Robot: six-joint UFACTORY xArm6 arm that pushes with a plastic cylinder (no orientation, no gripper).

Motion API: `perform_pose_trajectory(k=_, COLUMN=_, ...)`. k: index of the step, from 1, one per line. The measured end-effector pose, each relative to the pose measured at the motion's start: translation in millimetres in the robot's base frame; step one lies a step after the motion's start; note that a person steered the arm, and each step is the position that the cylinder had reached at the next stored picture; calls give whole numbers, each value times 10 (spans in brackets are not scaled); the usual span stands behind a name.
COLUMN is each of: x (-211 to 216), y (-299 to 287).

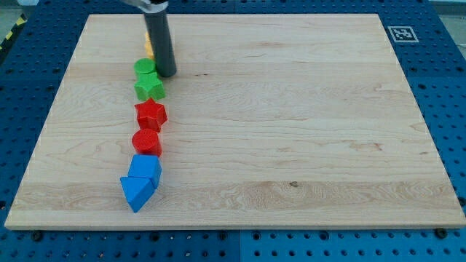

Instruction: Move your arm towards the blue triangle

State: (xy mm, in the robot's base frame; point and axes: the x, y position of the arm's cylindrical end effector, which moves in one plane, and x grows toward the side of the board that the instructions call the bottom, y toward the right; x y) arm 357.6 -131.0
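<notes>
The blue triangle (137,193) lies at the lower left of the wooden board (291,109), touching a blue block (146,169) just above it. My tip (167,73) is near the view's top left, right beside a green round block (145,68) and just above a green star (149,88). The tip is far above the blue triangle in the view, with a column of blocks between them.
A red star (151,114) and a red round block (146,142) sit in the column between the green and blue blocks. A yellow block (148,48) is partly hidden behind the rod. A black-and-white marker (400,33) sits at the board's top right corner.
</notes>
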Motion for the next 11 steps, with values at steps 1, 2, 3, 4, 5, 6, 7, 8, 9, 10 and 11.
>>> perform_pose_trajectory(k=1, x=77, y=-107)
perform_pose_trajectory(k=2, x=-42, y=133)
perform_pose_trajectory(k=3, x=19, y=703)
perform_pose_trajectory(k=4, x=494, y=1002)
perform_pose_trajectory(k=5, x=1060, y=1216)
perform_pose_trajectory(k=6, x=1646, y=1221)
perform_pose_trajectory(k=7, x=2055, y=1078)
perform_pose_trajectory(k=8, x=2347, y=825)
perform_pose_trajectory(k=9, x=2600, y=781)
perform_pose_trajectory(k=10, x=2591, y=638)
perform_pose_trajectory(k=11, x=2567, y=252)
